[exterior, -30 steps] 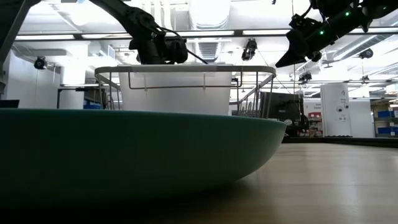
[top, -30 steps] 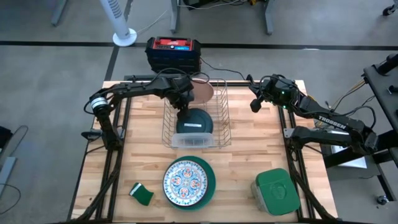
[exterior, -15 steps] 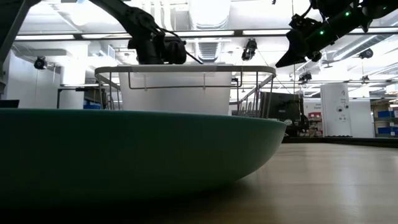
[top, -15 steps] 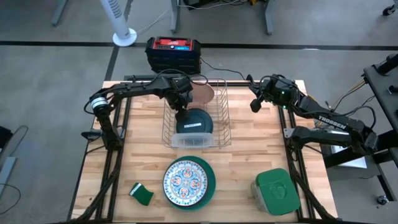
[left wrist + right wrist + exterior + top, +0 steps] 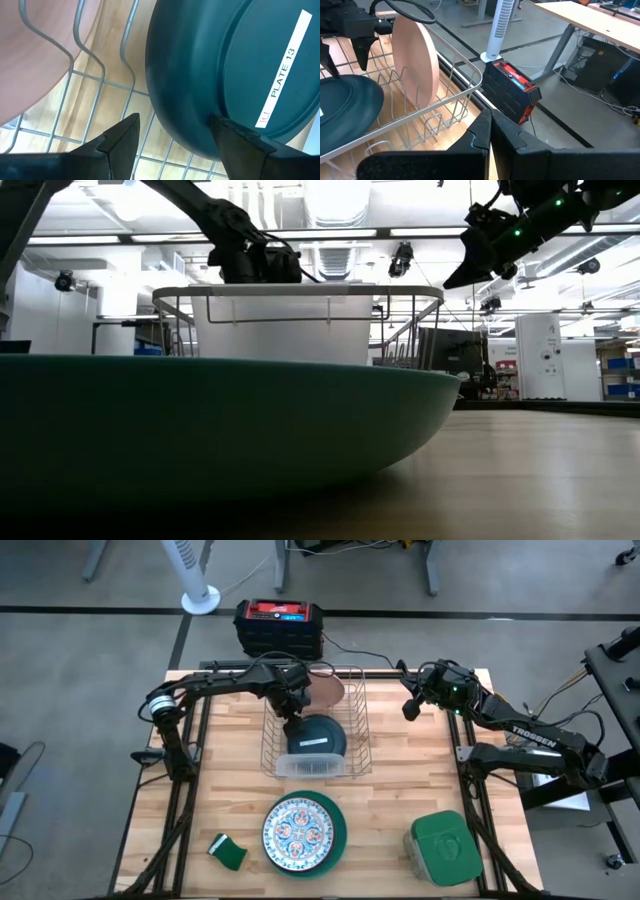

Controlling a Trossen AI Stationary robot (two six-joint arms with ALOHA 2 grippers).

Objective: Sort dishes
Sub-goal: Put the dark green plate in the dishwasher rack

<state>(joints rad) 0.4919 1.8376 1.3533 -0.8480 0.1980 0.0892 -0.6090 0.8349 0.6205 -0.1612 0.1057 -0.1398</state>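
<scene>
A: While the left gripper (image 5: 293, 708) hung over the wire rack (image 5: 355, 730) at upper centre of the high view, where was the dark teal plate (image 5: 314, 736)?

B: Lying tilted in the rack, just below the gripper in frame. Wrist view showed the fingers (image 5: 120, 137) spread, one at the plate's rim; no grip that I could see.

A: Right gripper (image 5: 409, 708)?

B: Upper right, clear of the rack, fingers together. Left arm far nearer.

- From above, my left arm covered part of the dark teal plate (image 5: 314, 737) in the wire rack (image 5: 355, 720).
- The salmon-pink plate (image 5: 327, 688) showed only partly.
- The bright teal-green plate (image 5: 220, 425) overfilled the low view, its left side cut off.
</scene>
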